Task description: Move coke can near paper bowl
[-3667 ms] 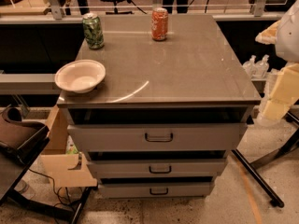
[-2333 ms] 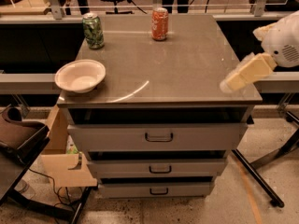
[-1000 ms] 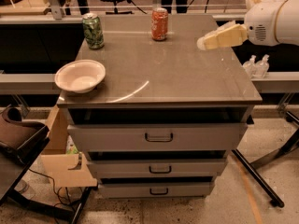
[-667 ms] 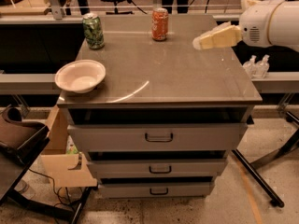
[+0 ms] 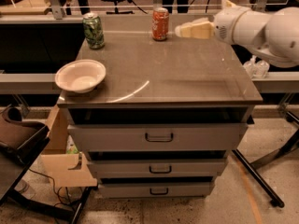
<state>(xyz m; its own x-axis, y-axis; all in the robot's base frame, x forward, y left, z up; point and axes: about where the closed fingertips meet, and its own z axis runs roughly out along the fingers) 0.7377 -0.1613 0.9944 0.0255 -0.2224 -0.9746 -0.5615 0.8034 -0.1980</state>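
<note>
The coke can point(image 5: 160, 24), orange-red with a silver top, stands upright at the back middle of the grey cabinet top point(image 5: 187, 73). The paper bowl point(image 5: 80, 75), shallow and off-white, sits at the front left corner. My gripper point(image 5: 180, 31) reaches in from the right on a white arm, held above the top, its cream tip just right of the coke can and apart from it. It holds nothing.
A green patterned can point(image 5: 94, 30) stands at the back left of the top. The cabinet has three drawers with dark handles point(image 5: 159, 137). A rail runs behind the cabinet. A chair point(image 5: 18, 139) and a cardboard box point(image 5: 63, 162) stand to the left on the floor.
My gripper has moved from the right of the cabinet left across the top, ending close to the right of the coke can. Cans and bowl have not moved.
</note>
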